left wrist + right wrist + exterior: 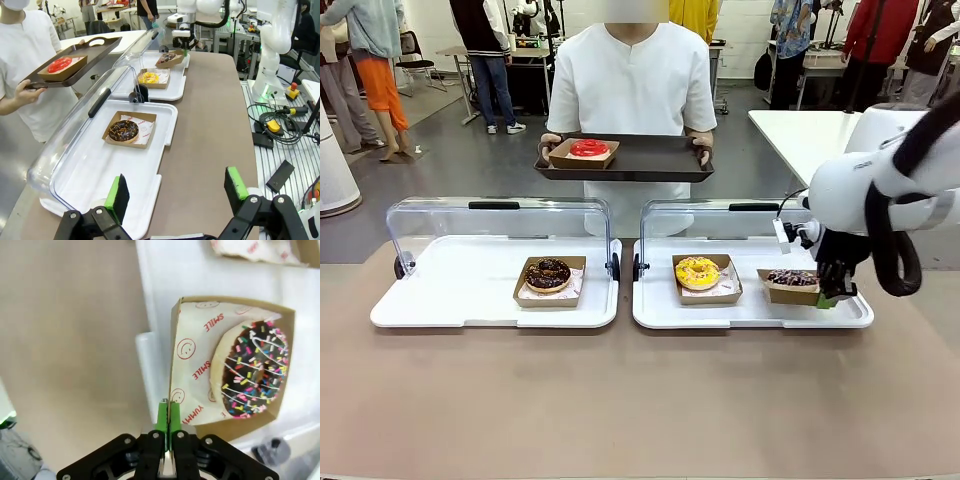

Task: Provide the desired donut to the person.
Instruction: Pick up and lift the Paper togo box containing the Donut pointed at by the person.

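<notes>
A chocolate donut with coloured sprinkles (pixel 255 371) lies in a paper-lined cardboard box (pixel 187 355) at the right end of the right white tray (pixel 750 312). My right gripper (pixel 166 407) is shut on that box's side wall. From the front, the right gripper (pixel 830 295) stands at the right edge of the sprinkled donut's box (pixel 792 288). The person (pixel 632 80) in white stands at the far side holding a dark tray (pixel 650 160) with a red donut (pixel 589 148) in a box. My left gripper (pixel 177 192) hangs open off to the left, outside the front view.
A yellow donut (pixel 697 271) sits left of the sprinkled one. A chocolate donut (pixel 548 273) sits on the left white tray (pixel 440 300). Both clear lids (pixel 500 225) stand raised at the back. Bare brown table (pixel 640 400) lies in front of the trays.
</notes>
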Action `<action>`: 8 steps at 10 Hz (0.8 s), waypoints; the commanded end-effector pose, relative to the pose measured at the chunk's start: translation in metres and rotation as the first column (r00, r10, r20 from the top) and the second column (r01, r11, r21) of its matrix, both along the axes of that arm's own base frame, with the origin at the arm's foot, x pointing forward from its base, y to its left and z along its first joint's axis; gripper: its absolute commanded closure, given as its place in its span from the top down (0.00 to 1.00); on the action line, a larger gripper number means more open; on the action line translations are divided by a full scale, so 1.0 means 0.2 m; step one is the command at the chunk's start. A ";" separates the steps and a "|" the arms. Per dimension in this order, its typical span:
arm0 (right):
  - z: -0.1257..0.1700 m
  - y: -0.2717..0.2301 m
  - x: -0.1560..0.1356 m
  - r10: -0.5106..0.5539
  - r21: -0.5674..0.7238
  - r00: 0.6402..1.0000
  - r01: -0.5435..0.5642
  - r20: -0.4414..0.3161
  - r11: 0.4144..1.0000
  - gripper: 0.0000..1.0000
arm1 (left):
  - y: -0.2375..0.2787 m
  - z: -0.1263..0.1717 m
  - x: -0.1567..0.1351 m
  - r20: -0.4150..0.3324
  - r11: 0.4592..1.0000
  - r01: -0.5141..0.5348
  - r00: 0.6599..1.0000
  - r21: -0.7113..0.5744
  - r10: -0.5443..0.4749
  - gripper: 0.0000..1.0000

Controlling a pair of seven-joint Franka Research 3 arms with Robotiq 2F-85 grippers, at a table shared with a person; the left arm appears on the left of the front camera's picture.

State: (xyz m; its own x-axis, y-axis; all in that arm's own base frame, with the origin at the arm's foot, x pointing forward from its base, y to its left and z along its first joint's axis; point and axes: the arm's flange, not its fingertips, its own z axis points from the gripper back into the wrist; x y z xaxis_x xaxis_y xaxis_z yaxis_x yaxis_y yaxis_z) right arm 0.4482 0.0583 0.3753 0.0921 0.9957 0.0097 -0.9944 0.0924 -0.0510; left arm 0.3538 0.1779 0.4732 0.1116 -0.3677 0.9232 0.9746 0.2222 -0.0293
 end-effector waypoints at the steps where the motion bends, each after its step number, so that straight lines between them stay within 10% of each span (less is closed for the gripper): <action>1: 0.18 0.02 -0.25 0.030 -0.004 1.000 -0.030 0.007 1.000 0.00 | 0.00 0.00 -0.01 0.013 1.000 0.001 1.000 -0.016 -0.001 1.00; 8: 0.86 0.13 -0.49 0.068 0.011 0.998 -0.068 -0.018 0.998 0.00 | 0.00 0.00 -0.01 0.013 1.000 0.001 1.000 -0.016 -0.001 1.00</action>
